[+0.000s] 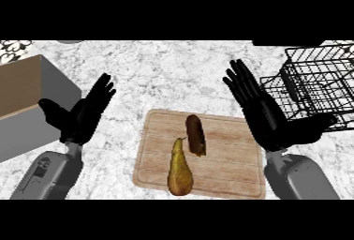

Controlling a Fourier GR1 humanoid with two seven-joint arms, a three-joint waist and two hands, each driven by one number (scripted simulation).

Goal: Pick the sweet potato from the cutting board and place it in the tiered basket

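The sweet potato (196,134) lies lengthwise near-to-far on the cutting board (228,159), just left of the nearer, open-fingered right hand (266,117); the left hand (79,117) rests open.

One head view looks steeply down on the counter (173,75), forearms entering below.

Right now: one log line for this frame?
left hand open, idle | right hand open, idle | sweet potato on cutting board beside pear | basket right, unloaded
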